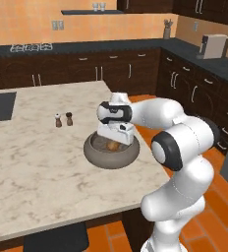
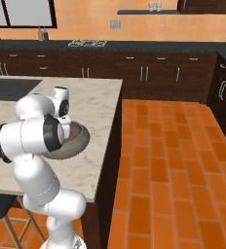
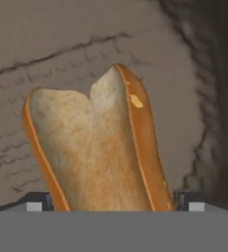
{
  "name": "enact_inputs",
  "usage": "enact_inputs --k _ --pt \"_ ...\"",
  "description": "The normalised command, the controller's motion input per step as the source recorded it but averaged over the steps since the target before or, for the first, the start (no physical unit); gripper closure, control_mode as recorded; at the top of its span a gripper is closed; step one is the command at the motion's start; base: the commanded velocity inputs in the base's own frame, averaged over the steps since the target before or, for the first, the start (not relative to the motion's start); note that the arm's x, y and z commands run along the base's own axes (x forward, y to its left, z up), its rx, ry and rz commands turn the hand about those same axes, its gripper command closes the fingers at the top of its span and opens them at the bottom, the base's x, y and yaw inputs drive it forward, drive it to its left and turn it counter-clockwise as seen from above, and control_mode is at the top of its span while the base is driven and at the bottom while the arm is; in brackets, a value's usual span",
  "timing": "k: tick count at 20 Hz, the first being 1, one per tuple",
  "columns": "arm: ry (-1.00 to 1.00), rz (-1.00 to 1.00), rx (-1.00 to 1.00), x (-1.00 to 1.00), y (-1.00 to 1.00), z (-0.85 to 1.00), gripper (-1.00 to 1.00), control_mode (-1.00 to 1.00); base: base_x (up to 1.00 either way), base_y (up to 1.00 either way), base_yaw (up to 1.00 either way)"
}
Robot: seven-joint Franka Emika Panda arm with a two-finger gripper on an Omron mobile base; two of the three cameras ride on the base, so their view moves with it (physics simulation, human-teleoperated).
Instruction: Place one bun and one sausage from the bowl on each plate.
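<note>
While the gripper (image 3: 111, 204) stands fully open and empty astride the split bun (image 3: 94, 147), at the bowl's (image 1: 94, 155) centre, expect light, soft bread; pinch its crusted flanks at three and nine o'clock.

Bun (image 3: 96, 147) pale tan, orange-brown crust; bowl (image 1: 94, 155) grey-brown stone-look; counter (image 1: 32, 157) beige marbled.

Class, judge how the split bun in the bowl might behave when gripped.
The bun looks soft, so probably squashes. Its open split may fold shut. Lying in the bowl, it seems light and unlikely to roll.
</note>
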Motion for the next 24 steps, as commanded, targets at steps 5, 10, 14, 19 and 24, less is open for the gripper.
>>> enact_inputs --k 5,10,14,19,24 --pt "-0.19 0.00 -0.03 -0.55 -0.04 0.54 1.00 -1.00 0.00 0.00 0.00" --pt "-0.32 0.00 0.00 -0.97 -0.14 1.00 1.00 -1.00 0.00 0.00 0.00" --pt "-0.21 0.00 0.01 -1.00 -0.16 1.00 1.00 -1.00 0.00 0.00 0.00" --pt "-0.03 0.00 0.08 -0.95 -0.14 0.97 1.00 -1.00 0.00 0.00 0.00" --pt "0.02 0.00 0.05 -0.45 -0.05 0.30 1.00 1.00 -0.40 0.00 0.00"
